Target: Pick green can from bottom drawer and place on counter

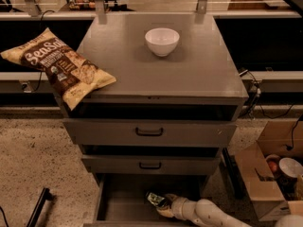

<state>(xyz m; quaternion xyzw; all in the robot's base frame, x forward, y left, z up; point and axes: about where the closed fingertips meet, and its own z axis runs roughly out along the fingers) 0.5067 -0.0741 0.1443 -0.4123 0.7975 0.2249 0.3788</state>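
One worktop [189, 74] carries one white bowl [162, 40] at the far middle and one chip bag [59, 66] on its left edge. There are three drawers: top drawer [149, 132], middle drawer [150, 165] and bottom drawer [125, 200]. One green can [157, 200] lies in the lowest, with one claw [164, 208] at its right. One cardboard box [262, 171] stands at the near right.
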